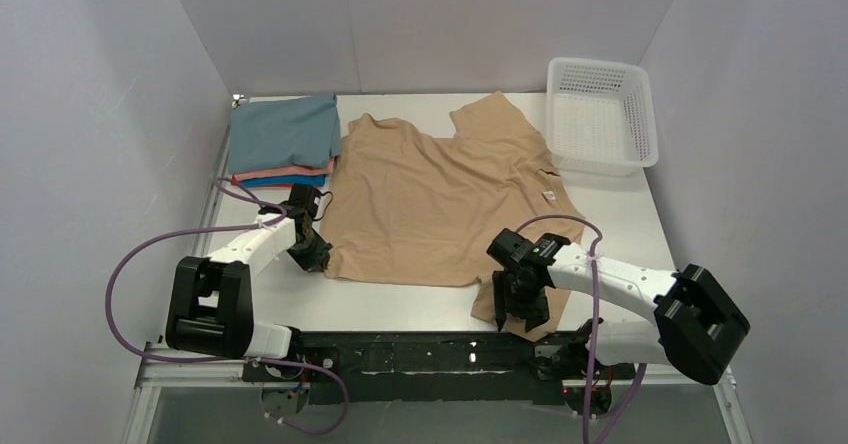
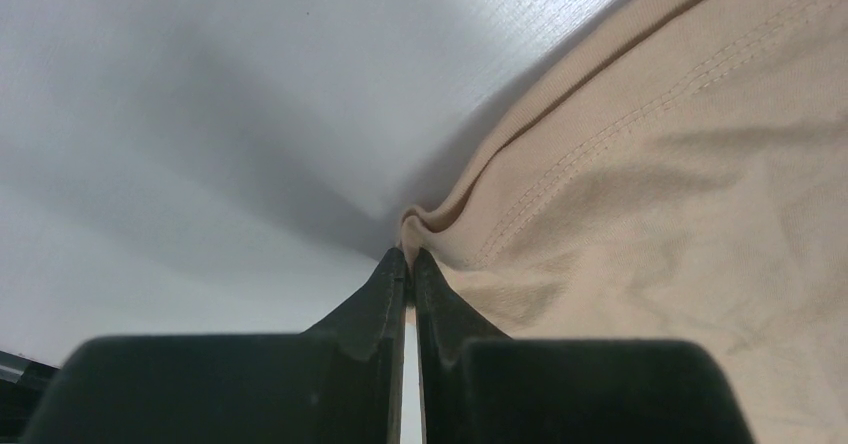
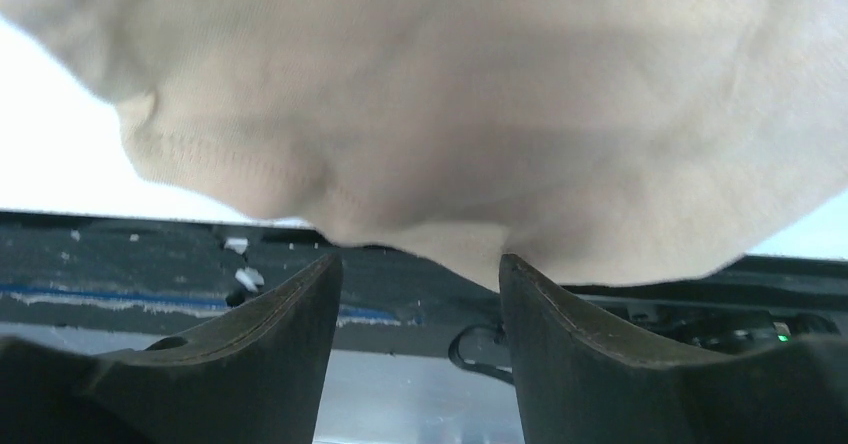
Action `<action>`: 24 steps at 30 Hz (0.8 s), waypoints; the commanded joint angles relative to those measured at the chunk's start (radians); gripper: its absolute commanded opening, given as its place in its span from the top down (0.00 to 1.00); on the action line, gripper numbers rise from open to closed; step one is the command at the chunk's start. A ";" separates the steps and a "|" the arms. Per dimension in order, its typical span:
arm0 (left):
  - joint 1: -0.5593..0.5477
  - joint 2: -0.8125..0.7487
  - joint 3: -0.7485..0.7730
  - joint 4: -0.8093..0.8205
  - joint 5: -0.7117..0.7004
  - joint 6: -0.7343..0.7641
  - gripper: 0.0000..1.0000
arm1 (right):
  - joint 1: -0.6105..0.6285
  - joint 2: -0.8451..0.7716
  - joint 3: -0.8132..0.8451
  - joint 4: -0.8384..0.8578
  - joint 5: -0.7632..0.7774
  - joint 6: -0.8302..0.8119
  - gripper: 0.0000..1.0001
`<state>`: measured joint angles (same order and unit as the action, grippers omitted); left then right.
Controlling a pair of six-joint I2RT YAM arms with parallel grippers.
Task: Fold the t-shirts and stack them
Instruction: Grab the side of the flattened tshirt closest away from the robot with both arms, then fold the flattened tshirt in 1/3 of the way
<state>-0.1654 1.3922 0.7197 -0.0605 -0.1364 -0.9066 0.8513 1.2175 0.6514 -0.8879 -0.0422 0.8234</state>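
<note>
A tan-beige t-shirt (image 1: 440,199) lies spread flat mid-table, its small white label (image 1: 548,194) at the right. My left gripper (image 1: 315,255) is shut on its near-left hem corner. In the left wrist view the closed gripper (image 2: 410,256) pinches a fold of the tan cloth (image 2: 650,194). My right gripper (image 1: 515,309) is open at the shirt's near-right corner by the table's front edge. In the right wrist view the spread gripper (image 3: 420,264) sits just below the hanging tan cloth (image 3: 450,114) and holds nothing. Folded grey-blue (image 1: 285,132), salmon (image 1: 262,174) and bright blue (image 1: 290,181) shirts are stacked back left.
A white lattice basket (image 1: 600,114) stands at the back right, beside the shirt's sleeve. White walls close in the left, back and right. The dark front rail (image 1: 420,349) runs along the near edge, under the right gripper.
</note>
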 commanded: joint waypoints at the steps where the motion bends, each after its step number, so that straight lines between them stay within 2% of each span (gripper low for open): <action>1: 0.003 -0.010 -0.029 -0.114 0.003 -0.010 1.00 | -0.004 0.062 -0.038 0.150 0.005 0.056 0.34; 4: 0.004 -0.013 -0.022 -0.127 -0.009 -0.010 1.00 | -0.007 0.107 -0.046 0.190 -0.010 0.067 0.40; 5: 0.004 -0.016 -0.020 -0.131 -0.013 -0.008 1.00 | -0.008 0.116 -0.047 0.194 -0.008 0.072 0.48; 8: 0.003 -0.035 -0.019 -0.135 -0.016 -0.007 1.00 | -0.012 0.104 -0.045 0.196 0.023 0.090 0.81; 10: 0.004 -0.049 -0.016 -0.149 -0.017 -0.006 1.00 | -0.017 0.087 -0.025 0.159 0.065 0.091 0.96; 11: 0.004 -0.059 -0.017 -0.155 -0.019 -0.004 1.00 | -0.021 0.078 -0.008 0.121 0.097 0.089 0.99; 15: 0.004 -0.105 -0.004 -0.232 -0.048 -0.001 1.00 | -0.026 0.007 0.074 -0.052 0.178 0.039 0.99; 24: 0.003 -0.295 -0.064 -0.394 -0.060 -0.068 1.00 | -0.025 -0.148 0.160 -0.431 0.012 -0.044 0.99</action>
<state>-0.1654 1.1778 0.7082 -0.2379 -0.1673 -0.9295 0.8257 1.1118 0.7719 -1.0683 0.0330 0.8131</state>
